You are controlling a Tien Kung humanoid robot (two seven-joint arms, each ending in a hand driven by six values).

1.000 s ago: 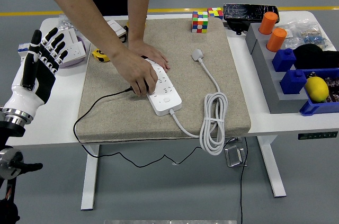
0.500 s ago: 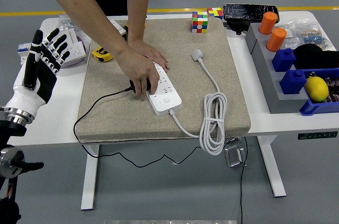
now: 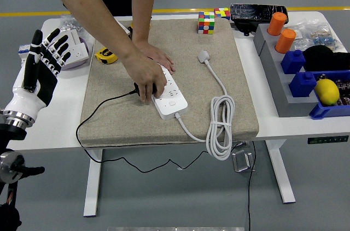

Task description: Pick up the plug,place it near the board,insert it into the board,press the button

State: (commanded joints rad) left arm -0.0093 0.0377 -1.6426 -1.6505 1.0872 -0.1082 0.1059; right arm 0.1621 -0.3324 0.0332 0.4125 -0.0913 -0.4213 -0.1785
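A white power strip (image 3: 170,99) lies slantwise on the beige mat (image 3: 109,111). A person at the far side has both hands on it. One hand (image 3: 143,76) grips the black plug (image 3: 138,89) at the strip's left side; the other hand (image 3: 159,56) rests flat on the strip's far end. The plug's black cable (image 3: 98,110) runs left and off the table's front edge. My left hand (image 3: 42,59) is raised at the table's left edge, fingers spread, holding nothing. My right arm is out of view.
The strip's own white cord (image 3: 219,127) lies coiled at the mat's front right, its white plug (image 3: 204,55) further back. Rubik's cubes (image 3: 206,22) stand at the back. Grey and blue bins (image 3: 284,86) with orange cylinders and a lemon (image 3: 327,92) fill the right. White sockets (image 3: 76,51) lie back left.
The person's hand with the black plug has shifted slightly toward the strip's side. My left hand has barely moved.
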